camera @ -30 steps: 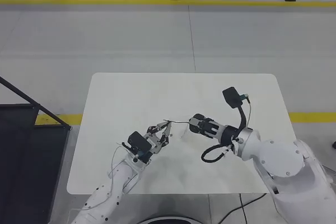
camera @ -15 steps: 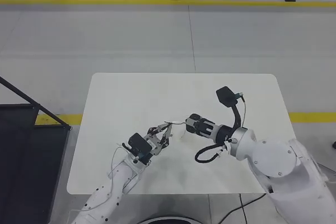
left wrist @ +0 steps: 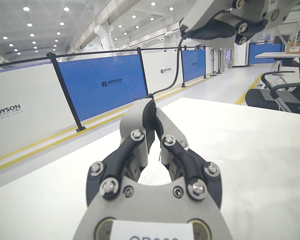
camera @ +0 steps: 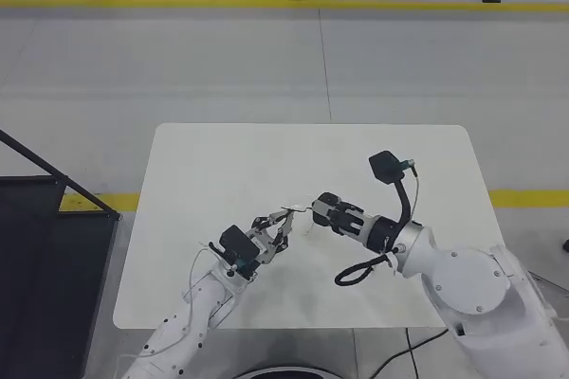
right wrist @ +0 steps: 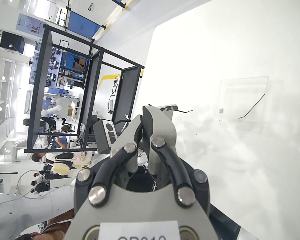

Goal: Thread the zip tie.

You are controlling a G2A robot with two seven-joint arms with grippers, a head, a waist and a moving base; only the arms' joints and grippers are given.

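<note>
Tie, one, between left tool, right tool

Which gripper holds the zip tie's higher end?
The right gripper: it pinches the zip tie at its top end, while the left gripper clamps the lower end.

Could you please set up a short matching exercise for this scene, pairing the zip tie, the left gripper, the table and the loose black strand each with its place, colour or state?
Things:
1. zip tie
2. left gripper
3. table
4. loose black strand

Descriptions:
a. white, beneath both arms
b. lying on a clear sheet
c. shut on a thin black strap
d. held off the table, one end in the right gripper

Pairs: 1-d, 2-c, 3-a, 4-b.
</note>
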